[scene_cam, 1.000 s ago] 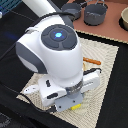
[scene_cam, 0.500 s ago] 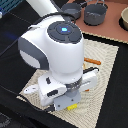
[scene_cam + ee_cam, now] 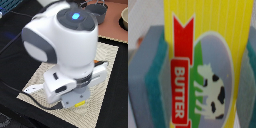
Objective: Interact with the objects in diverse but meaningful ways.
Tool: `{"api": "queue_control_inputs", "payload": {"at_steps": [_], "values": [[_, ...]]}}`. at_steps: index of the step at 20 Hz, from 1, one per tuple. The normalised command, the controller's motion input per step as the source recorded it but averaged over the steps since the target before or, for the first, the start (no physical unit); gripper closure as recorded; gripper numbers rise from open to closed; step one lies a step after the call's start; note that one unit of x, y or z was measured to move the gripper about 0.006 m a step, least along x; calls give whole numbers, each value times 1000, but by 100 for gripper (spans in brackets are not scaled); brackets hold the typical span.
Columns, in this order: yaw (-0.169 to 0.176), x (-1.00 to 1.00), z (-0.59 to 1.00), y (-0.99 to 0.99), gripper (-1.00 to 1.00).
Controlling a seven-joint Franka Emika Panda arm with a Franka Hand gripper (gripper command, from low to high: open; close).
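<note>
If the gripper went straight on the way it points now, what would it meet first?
Most likely the beige woven mat: the wrist view shows the yellow rectangular butter packet with the red label filling the space between the grey-and-teal finger pads of the gripper. The pads already hold it.

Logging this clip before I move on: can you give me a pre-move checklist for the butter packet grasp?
1. Yellow rectangular butter packet with red label sits between the gripper pads: ok.
2. Grey-and-teal pads flank both sides of the packet: ok.
3. Pads closed on the packet: ok.
4. Packet lifted off the beige woven mat: cannot tell; the arm hides it in the exterior view.
5. Grey pots well away from the arm: ok.
</note>
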Motion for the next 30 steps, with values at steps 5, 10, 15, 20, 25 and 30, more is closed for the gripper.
{"api": "queue_control_inputs", "payload": {"at_steps": [5,10,15,20,25,30], "values": [[102,7,642,856,100],[87,-5,250,881,100],[81,-126,-32,859,100],[85,-308,-288,783,100],[62,-737,-406,521,100],[21,-1000,-387,158,100]]}}
